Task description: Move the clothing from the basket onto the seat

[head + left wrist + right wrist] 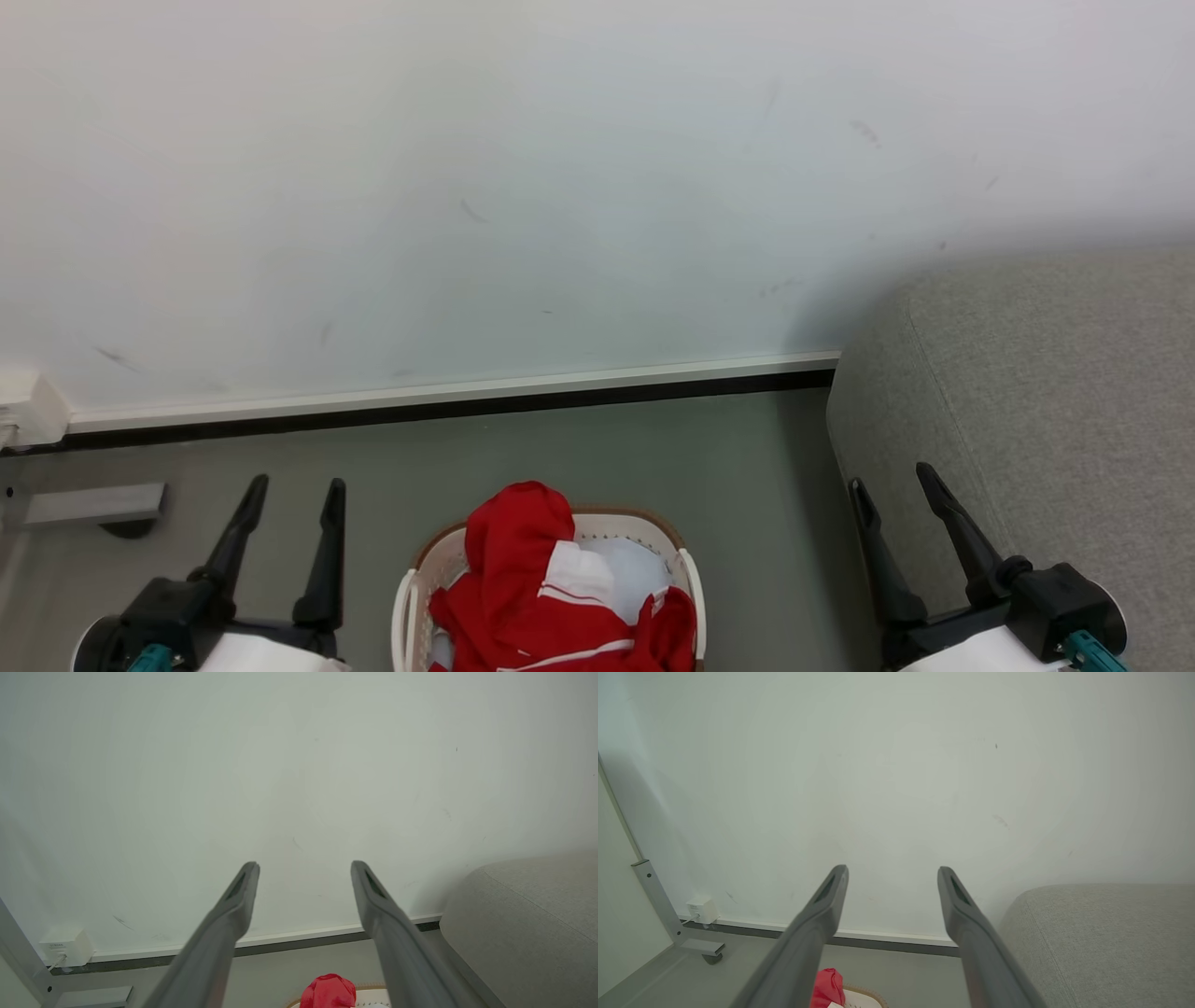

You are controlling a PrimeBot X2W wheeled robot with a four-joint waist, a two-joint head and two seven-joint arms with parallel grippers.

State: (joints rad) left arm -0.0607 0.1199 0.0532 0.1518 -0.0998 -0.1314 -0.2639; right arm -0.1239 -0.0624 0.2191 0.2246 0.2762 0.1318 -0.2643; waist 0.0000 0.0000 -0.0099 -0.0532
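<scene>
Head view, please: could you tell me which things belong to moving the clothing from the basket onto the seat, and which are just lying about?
Part of the job:
- red clothing, heaped in the basket
- basket, on the floor
- grey seat, at the right
- left hand and right hand, both open

Just lying about:
- white wall box
- grey metal foot
- skirting board

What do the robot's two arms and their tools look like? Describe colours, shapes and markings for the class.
The left tool and right tool each have two long, tapering black fingers rising from a chunky black base. Behind each base sits a rounded white forearm shell with a small teal fitting. In the wrist views each fingertip shows a narrow recessed slot.
</scene>
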